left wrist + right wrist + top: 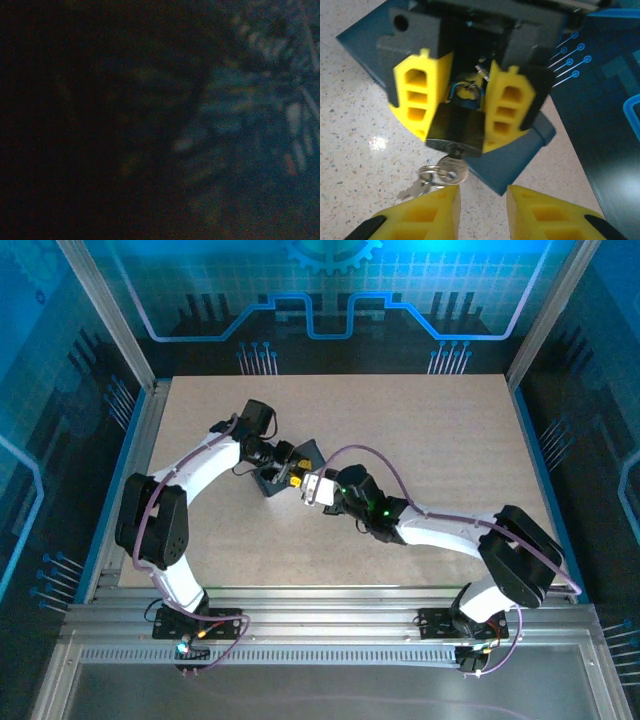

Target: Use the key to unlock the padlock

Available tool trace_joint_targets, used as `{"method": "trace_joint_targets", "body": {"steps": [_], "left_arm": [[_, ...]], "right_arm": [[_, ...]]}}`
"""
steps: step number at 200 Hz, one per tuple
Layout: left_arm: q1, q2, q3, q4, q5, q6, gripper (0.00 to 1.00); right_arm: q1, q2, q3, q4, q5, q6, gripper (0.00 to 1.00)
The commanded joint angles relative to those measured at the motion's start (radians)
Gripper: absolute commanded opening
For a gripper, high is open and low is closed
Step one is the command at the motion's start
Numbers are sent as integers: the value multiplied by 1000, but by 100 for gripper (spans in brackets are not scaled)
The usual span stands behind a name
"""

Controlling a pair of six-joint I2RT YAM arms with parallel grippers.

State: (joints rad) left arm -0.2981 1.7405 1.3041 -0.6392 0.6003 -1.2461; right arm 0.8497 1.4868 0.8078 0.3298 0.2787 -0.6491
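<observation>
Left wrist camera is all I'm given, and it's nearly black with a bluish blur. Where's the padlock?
Observer: The left gripper is clamped on the padlock, squeezing it from both sides.
Operator: Is the key anywhere near it?
Observer: The key appears to sit in the keyhole at the padlock's lower end, with a ring and a second key attached.
Operator: And the other arm?
Observer: The right gripper faces the key with its fingers apart, holding nothing; the key's head lies just beyond its tips.
</observation>
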Motion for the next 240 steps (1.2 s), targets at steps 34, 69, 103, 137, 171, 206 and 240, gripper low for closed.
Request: {"method": "trace_joint_targets", "body": {"steps": [34, 69, 103, 137, 171, 206, 240], "left_arm": [[-1, -44, 12, -34, 49, 25, 0], [1, -43, 15, -35, 49, 25, 0], [2, -46, 18, -38, 49, 26, 0], [4, -49, 22, -43, 49, 27, 0], [4, -54, 18, -44, 52, 28, 0], [4, -58, 18, -42, 50, 28, 0], [2, -55, 18, -40, 52, 25, 0]], "right_arm": [[-8, 31, 48, 0, -63, -50, 29], [-9, 31, 35, -18, -109, -70, 29], [-16, 38, 40, -50, -130, -88, 29], [-17, 53, 46, -44, -134, -110, 29], [-12, 86, 64, -12, -108, -128, 28], [-11, 98, 93, -8, -106, -129, 25], [-8, 108, 108, -11, -98, -141, 20]]}}
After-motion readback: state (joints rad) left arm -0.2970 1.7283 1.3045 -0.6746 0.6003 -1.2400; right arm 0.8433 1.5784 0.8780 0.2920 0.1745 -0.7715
